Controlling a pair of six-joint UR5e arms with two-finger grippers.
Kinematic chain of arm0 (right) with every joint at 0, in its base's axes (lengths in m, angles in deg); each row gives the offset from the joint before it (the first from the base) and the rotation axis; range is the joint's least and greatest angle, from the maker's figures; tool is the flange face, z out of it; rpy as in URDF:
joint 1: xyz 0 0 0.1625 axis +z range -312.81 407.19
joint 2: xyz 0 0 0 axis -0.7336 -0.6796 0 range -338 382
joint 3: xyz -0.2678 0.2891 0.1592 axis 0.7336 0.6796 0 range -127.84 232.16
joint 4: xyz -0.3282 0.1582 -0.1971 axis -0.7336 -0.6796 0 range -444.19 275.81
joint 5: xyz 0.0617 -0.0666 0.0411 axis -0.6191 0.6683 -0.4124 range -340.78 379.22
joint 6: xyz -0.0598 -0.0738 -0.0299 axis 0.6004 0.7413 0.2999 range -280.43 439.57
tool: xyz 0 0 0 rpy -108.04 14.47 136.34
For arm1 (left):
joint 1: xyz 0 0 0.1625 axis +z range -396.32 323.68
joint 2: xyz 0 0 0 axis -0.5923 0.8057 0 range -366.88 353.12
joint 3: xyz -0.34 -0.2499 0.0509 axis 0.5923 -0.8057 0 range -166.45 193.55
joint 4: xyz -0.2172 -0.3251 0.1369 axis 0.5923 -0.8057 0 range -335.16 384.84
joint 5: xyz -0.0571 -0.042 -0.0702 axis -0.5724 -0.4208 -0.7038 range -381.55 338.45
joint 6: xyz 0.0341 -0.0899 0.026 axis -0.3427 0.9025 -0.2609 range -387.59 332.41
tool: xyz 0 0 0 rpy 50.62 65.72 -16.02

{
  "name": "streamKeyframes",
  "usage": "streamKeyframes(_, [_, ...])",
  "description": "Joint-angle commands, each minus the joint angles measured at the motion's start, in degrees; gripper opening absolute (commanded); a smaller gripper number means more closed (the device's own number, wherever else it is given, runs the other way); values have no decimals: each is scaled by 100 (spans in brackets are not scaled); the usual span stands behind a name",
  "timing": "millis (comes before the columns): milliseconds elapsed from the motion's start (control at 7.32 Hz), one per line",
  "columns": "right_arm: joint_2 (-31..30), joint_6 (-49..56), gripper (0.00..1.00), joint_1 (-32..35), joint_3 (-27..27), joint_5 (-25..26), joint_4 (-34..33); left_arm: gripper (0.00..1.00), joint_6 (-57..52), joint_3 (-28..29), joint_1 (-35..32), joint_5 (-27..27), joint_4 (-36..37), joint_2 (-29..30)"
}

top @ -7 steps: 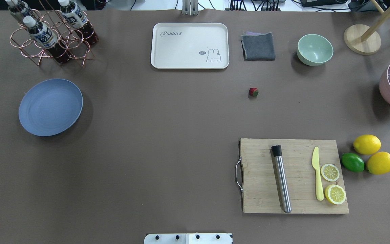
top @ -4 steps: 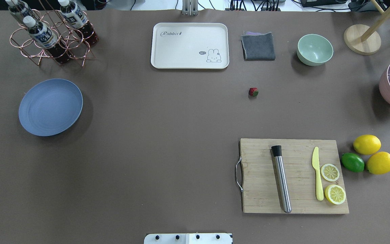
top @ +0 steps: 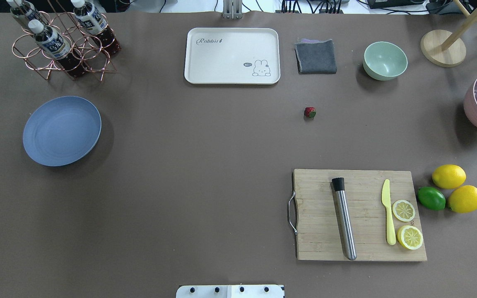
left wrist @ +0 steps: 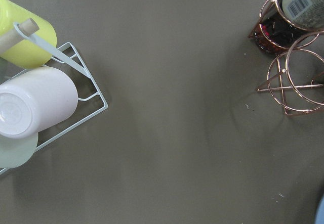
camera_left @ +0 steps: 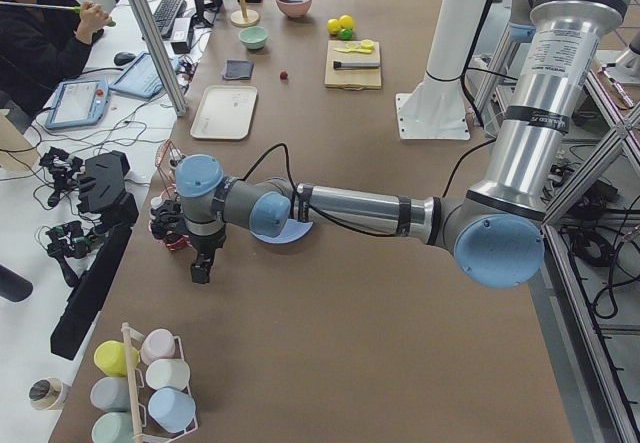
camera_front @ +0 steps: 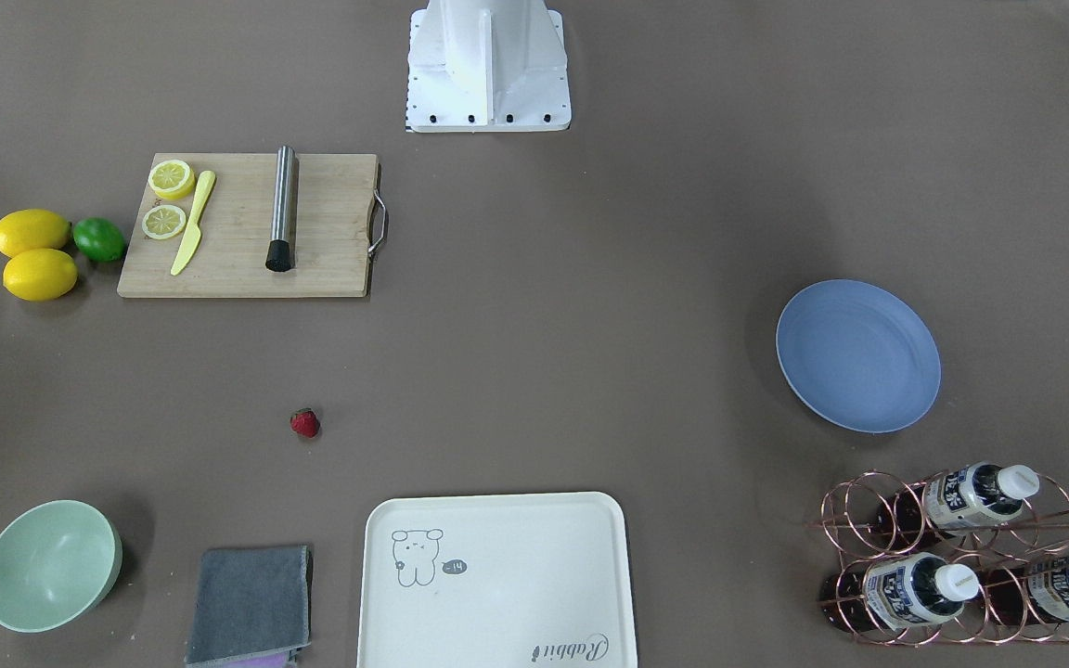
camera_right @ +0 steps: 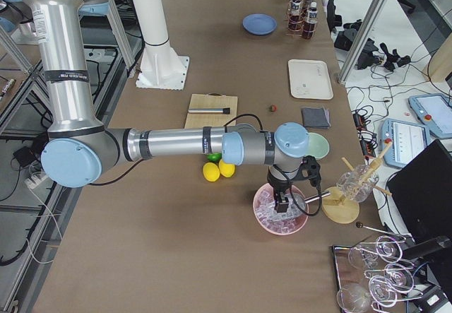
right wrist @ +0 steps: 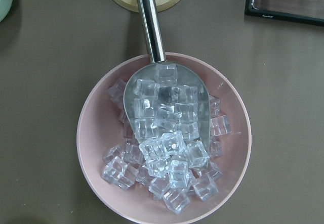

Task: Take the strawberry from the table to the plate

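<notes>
1. The strawberry [top: 309, 112] sits alone on the table [top: 205, 165], in the right half, well apart from the plate [top: 61, 130] far over on the left.
2. The left gripper [camera_left: 201, 271] hangs near the bottle rack [left wrist: 282, 88], and the right gripper [camera_right: 281, 203] hangs over the ice bowl [right wrist: 91, 128]. Spread or pinched? Cannot tell for either.
3. Risks, as I judge them: that tiny berry could roll or squirt from the fingers, the long carry could drop it, and the right arm could clip the scoop [right wrist: 149, 21] as it leaves.
4. Readable: "Rabbit" on the cream tray [top: 232, 56]. The bottle labels are too small to read.

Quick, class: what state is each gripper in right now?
Left gripper: cannot be told, side view only.
Right gripper: cannot be told, side view only.
</notes>
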Motion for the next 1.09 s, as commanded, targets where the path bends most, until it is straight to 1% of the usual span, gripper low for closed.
streamKeyframes(0, [-17,0,100,0,-11,-9,0,98,-6,-3,0,3,0,0])
streamKeyframes(410, [-9,0,100,0,-20,0,0,98,-23,-151,0,-14,-70,-114])
streamKeyframes(957, [-9,0,100,0,-37,-9,0,98,-49,-117,0,3,-141,-123])
